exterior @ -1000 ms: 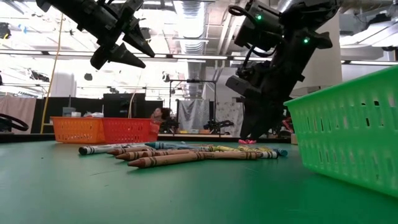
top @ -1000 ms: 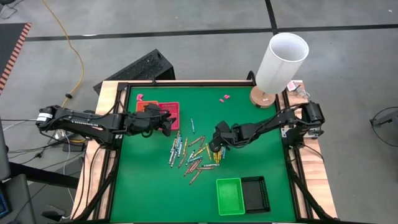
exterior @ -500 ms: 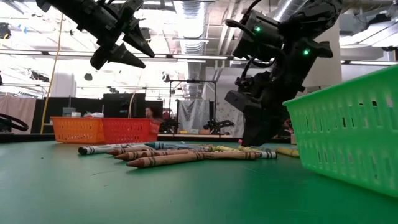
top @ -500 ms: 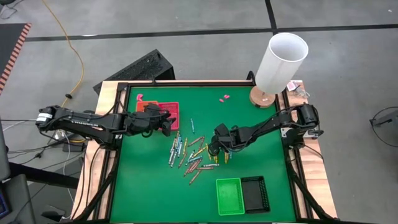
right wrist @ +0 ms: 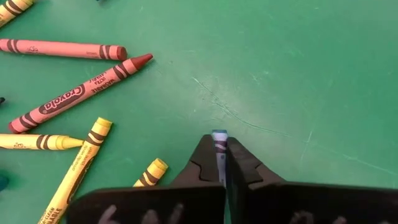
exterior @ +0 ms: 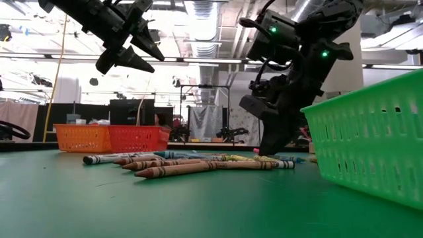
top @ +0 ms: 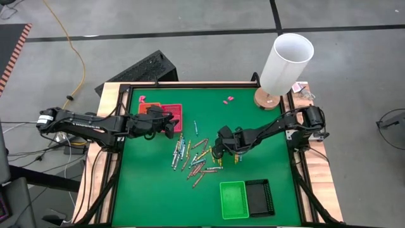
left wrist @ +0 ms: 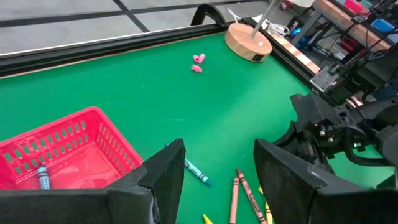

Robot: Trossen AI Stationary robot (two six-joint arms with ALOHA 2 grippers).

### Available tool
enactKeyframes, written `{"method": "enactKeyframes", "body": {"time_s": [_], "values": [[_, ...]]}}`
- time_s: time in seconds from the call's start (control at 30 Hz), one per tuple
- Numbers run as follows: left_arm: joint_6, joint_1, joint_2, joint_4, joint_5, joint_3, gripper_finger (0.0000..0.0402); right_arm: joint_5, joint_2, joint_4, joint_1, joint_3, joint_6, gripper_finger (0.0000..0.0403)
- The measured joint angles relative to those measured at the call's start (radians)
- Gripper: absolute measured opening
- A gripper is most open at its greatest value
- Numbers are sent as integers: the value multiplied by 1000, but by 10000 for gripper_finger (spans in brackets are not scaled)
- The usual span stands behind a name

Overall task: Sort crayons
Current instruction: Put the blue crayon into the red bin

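At the worktop's [top: 152, 190] left, my left pincer [left wrist: 214, 165] hangs spread above the red tray [top: 169, 111], where one blue crayon [left wrist: 41, 177] already lies; it waits. Between us the crayons [top: 193, 158] lie scattered mid-worktop, yellow and brown-red ones just beside my working fingers. To the right of that heap, my right pincer [right wrist: 221, 152] is down at the surface, pressed together on a blue crayon [right wrist: 219, 142] whose end pokes out between the tips. The grip sits near the crayon's end, so I judge it could pivot: I should lift straight up, slowly, clear of its neighbours, before carrying it. The green tray [top: 233, 199] and black tray [top: 260, 197] sit nearer the front edge.
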Motion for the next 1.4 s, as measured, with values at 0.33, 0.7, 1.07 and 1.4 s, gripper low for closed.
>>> {"method": "enactKeyframes", "body": {"time_s": [0.33, 0.7, 1.07, 1.4], "values": [[41, -2, 0, 4, -9, 0, 181, 86, -50, 37, -5, 94, -198, 3], [271, -22, 6, 211, 50, -14, 181, 170, -252, 396, -7, 96, -588, 3], [570, -27, 12, 923, 402, -237, 181, -59, -336, 737, -6, 97, -837, 3], [543, -27, 13, 961, 448, -249, 181, -220, -245, 1015, -21, 97, -883, 2]]}}
